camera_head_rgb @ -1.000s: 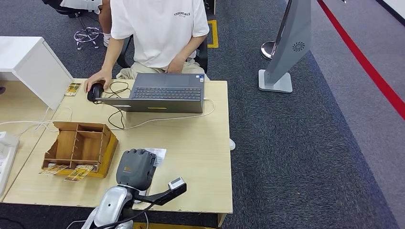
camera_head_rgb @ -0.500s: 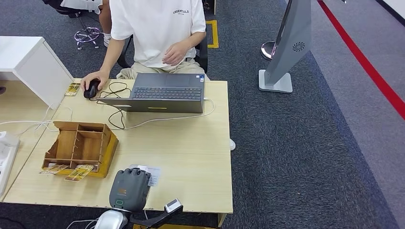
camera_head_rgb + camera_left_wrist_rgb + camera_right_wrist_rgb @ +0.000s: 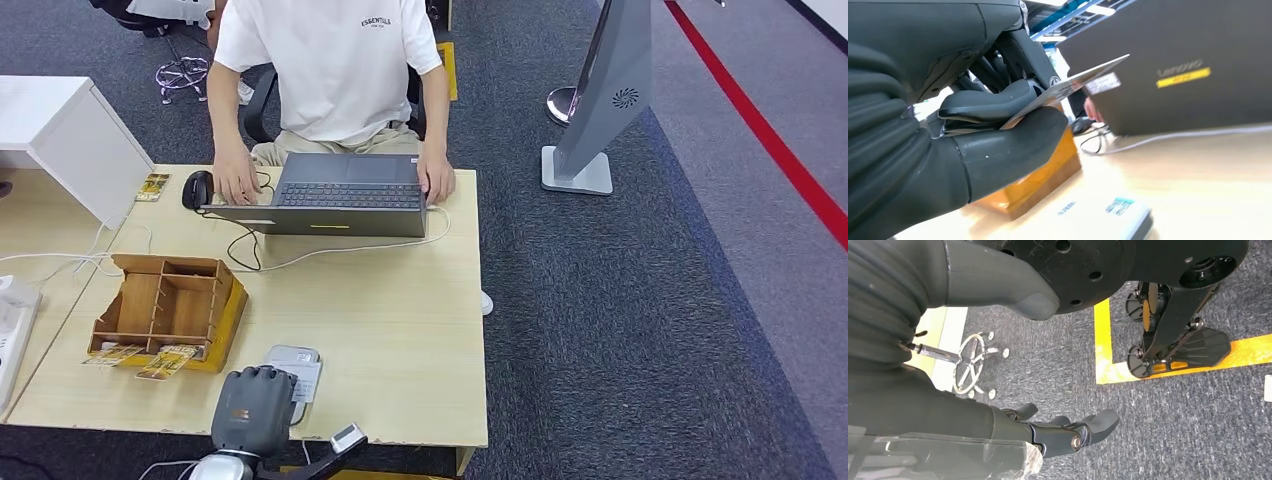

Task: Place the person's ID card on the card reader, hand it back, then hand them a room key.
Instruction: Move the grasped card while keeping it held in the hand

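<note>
- The ID card (image 3: pixel 1068 86) is pinched between the thumb and the darker fingers (image 3: pixel 993 97) of the left hand (image 3: pixel 253 410); in the left wrist view its long axis runs out from the hand toward the laptop (image 3: pixel 340 195), free end tilted upward.
- The left hand hangs over the near edge of the desk (image 3: pixel 400 320), back upward, just beside the card reader (image 3: pixel 292 362).
- The card reader lies flat near that same edge, a light slab with a label, close beside the wooden organizer (image 3: pixel 170 310).
- Between the card reader and the laptop stretches bare desktop, crossed by a white cable (image 3: pixel 330 255).
- A person (image 3: pixel 330 70) sits behind the laptop with both hands at its sides; a mouse (image 3: pixel 197 189) lies beside it.
- The right hand (image 3: pixel 1068 432) hangs over grey carpet, fingers loosely spread and holding nothing.
</note>
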Controlling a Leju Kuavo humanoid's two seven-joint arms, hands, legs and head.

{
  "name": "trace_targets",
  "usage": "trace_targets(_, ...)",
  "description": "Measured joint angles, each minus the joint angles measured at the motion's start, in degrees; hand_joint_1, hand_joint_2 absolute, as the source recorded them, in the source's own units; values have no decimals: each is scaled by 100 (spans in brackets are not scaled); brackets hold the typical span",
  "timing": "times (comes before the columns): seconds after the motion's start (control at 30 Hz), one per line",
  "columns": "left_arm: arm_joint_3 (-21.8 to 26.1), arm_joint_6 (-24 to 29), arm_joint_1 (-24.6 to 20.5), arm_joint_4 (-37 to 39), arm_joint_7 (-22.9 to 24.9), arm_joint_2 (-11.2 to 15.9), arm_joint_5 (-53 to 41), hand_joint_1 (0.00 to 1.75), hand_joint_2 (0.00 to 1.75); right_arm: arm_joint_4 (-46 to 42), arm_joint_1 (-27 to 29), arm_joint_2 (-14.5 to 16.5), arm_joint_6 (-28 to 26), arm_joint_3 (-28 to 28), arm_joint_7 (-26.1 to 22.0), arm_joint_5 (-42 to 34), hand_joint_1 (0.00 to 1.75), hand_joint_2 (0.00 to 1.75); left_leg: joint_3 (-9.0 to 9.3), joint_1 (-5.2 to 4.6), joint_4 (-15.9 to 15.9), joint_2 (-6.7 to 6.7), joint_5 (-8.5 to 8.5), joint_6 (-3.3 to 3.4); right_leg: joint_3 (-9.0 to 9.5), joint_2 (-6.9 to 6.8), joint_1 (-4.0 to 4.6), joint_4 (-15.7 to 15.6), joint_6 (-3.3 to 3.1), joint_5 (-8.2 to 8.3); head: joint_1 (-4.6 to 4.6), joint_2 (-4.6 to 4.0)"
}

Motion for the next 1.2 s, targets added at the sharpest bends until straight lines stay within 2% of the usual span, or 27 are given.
trace_targets(0.2,125,-139,80,20,156,70,113,175,175,0,-1,8,0,-1,21,40,0,175,-1,0,0,-3,0,0,0,-2,0,0,0,-1,0,0)
trace_targets(0.67,254,-422,72,297,123,36,279,175,175,0,-3,12,3,-1,93,128,0,175,-1,0,0,-4,0,0,0,-4,0,0,1,-1,0,0)
trace_targets(1.2,254,-775,-143,1022,105,-69,502,175,175,1,-7,13,34,0,173,239,0,175,-1,0,0,-4,0,0,0,-5,0,0,1,-1,0,0)
